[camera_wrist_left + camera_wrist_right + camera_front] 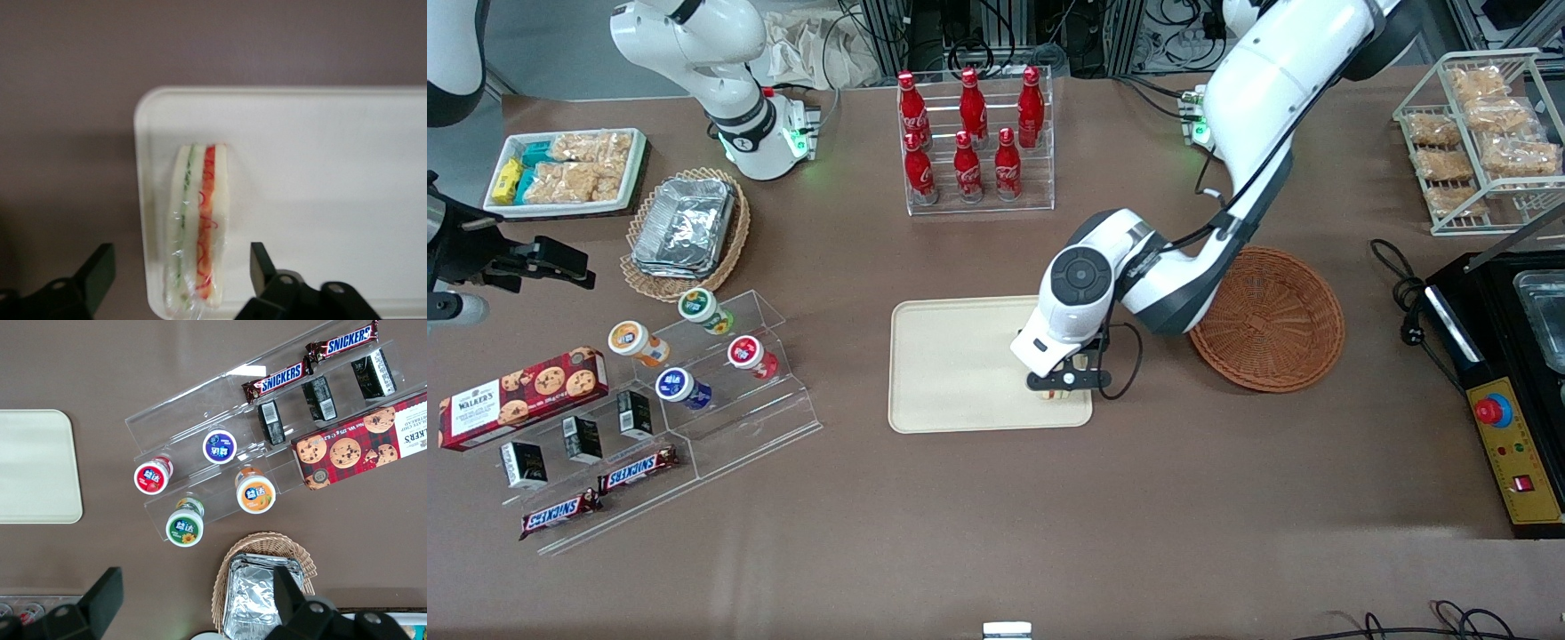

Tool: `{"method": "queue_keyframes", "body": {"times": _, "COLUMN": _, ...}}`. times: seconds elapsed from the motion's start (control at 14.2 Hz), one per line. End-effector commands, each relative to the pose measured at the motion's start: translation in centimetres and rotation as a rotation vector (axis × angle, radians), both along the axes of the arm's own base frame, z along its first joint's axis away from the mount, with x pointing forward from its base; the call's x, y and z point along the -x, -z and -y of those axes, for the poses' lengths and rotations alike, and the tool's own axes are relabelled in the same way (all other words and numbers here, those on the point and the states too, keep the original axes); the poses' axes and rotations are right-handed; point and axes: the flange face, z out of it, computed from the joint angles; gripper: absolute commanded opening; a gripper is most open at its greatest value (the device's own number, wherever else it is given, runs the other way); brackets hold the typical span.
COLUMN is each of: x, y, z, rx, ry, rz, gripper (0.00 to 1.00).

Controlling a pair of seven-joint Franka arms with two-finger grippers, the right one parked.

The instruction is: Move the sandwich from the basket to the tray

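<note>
Your left arm's black 2-finger gripper [177,277] hangs just above the flat cream-beige plastic tray [951,364], its fingers [97,267] spread wide and touching nothing. Between and just below them lies the small clear-wrapped sandwich wedge of pale white bread [198,230], resting on the tray close to its rim, with 1 green and 1 orange-red filling stripe facing up. You look to be past the release step, so next keep moving away to the right, toward the basket. The round reddish-brown wicker basket [1272,320] sits beside the gripper, holding nothing visible.
</note>
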Motion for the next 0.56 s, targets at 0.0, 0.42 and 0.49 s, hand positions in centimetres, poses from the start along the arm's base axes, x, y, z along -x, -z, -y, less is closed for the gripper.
{"method": "queue_keyframes", "body": {"times": 0.0, "x": -2.6, "y": -11.0, "z": -2.9, "rx": 0.017, "ry": -0.245, "rz": 0.100, "gripper": 1.00}}
{"method": "queue_keyframes", "body": {"times": 0.42, "x": -2.0, "y": -26.1, "z": -19.7, "rx": -0.099, "ry": -0.179, "rz": 0.097, "gripper": 1.00}}
{"method": "queue_keyframes", "body": {"times": 0.49, "x": -1.4, "y": -28.0, "z": -22.6, "rx": -0.086, "ry": -0.135, "rz": 0.089, "gripper": 1.00}}
